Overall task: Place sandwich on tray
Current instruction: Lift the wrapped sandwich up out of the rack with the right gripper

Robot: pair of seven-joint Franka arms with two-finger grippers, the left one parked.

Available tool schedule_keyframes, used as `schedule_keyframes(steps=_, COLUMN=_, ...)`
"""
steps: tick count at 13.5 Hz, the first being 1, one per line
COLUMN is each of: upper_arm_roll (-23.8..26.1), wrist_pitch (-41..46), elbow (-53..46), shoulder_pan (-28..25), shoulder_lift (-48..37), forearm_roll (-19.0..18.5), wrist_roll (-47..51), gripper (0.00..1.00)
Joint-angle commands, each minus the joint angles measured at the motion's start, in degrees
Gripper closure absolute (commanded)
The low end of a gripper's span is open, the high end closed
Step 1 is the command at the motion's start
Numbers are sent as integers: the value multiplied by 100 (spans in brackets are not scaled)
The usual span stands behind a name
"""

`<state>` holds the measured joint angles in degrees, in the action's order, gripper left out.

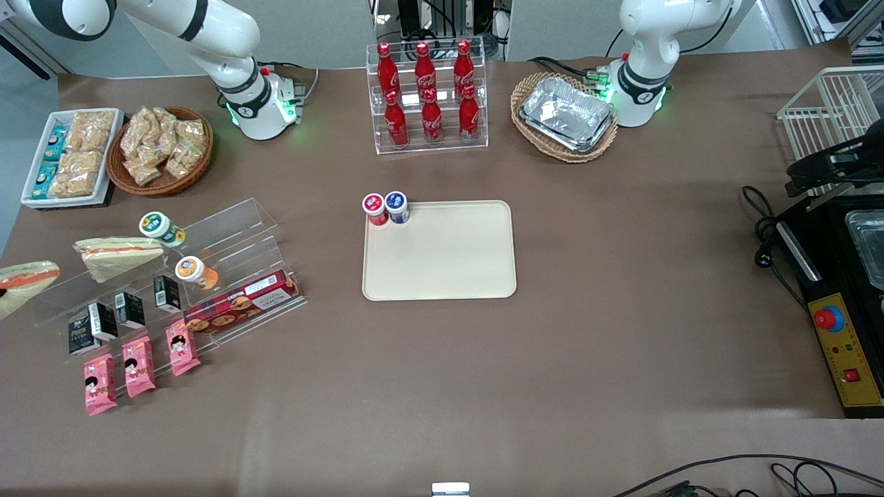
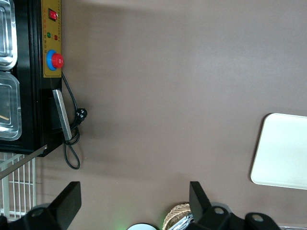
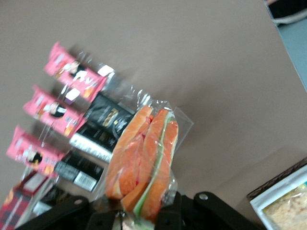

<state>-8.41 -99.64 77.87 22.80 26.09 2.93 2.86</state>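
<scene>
In the right wrist view my gripper [image 3: 139, 216] is shut on a wrapped sandwich [image 3: 144, 160] with orange filling, held above the brown table near the pink packets. In the front view this sandwich [image 1: 24, 279] shows at the frame's edge, toward the working arm's end of the table; the gripper itself is out of that view. A second wrapped sandwich [image 1: 117, 254] lies on the clear acrylic shelf. The cream-beige tray [image 1: 442, 262] lies flat at the table's middle, well apart from the held sandwich. It also shows in the left wrist view [image 2: 283, 153].
A red-capped jar [image 1: 375, 208] and a blue-capped jar [image 1: 397, 206] stand on one tray corner. The acrylic shelf [image 1: 228, 235] holds small jars, black boxes [image 3: 103, 120], a biscuit pack; pink packets [image 1: 138, 366] lie in front. A cola rack [image 1: 428, 96] and snack baskets [image 1: 162, 148] stand farther back.
</scene>
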Motion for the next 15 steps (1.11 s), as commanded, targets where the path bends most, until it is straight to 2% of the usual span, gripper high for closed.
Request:
schedule_keyframes(steps=1, upper_arm_roll=269, wrist_pitch=523, elbow=-132, shoulder_pan=-109, shoulder_lift=-314, forearm_roll=50, wrist_roll=-1040, gripper=100)
schedule_keyframes(steps=5, upper_arm_roll=305, wrist_pitch=1050, elbow=-194, shoulder_pan=-943, shoulder_lift=-709, forearm_roll=14, wrist_roll=-1638, gripper=100)
schedule_keyframes(steps=9, upper_arm_roll=462, wrist_pitch=1157, elbow=-185, shoulder_pan=-1708, shoulder_lift=-842, forearm_roll=67, wrist_roll=-2832, gripper=100)
schedule_keyframes(steps=15, upper_arm_roll=2227, wrist_pitch=1069, elbow=-185, shoulder_pan=-1814, shoulder_lift=-825, forearm_roll=23, wrist_roll=-3414, gripper=100)
